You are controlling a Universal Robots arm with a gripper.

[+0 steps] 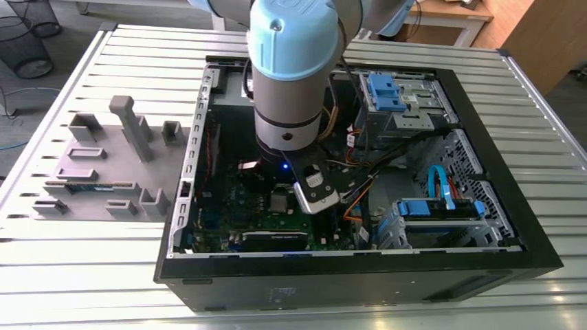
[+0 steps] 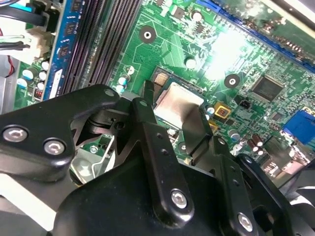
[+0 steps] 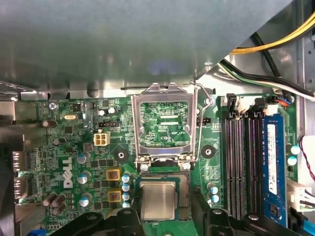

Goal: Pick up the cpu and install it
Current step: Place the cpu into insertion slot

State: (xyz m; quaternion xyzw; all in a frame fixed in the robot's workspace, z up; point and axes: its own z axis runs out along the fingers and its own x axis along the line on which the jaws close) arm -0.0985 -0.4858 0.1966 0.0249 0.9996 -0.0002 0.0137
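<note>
Slatted tabletop (image 1: 82, 275) is carrying open PC case (image 1: 367, 278); claw (image 3: 165, 204) is hovering, fingers (image 3: 202, 211) apart, straddling cpu (image 2: 176, 104) sitting in motherboard socket (image 3: 183, 196), probably no contact.

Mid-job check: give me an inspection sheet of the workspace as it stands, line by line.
Surface: slatted table, with the open case lying on it.
Job's things: cpu at the open socket, load plate raised; cannot tell whether it is seated.
Clutter: grey fixture tray beside the case, on the exterior view's left.
Grippers: gripper low over the board, at the cpu; cannot tell whether it grips.
Cables: yellow wire past the memory slots; blue cable by the drive bay.
Surroundings: wire bin and wooden desk beyond the table.
</note>
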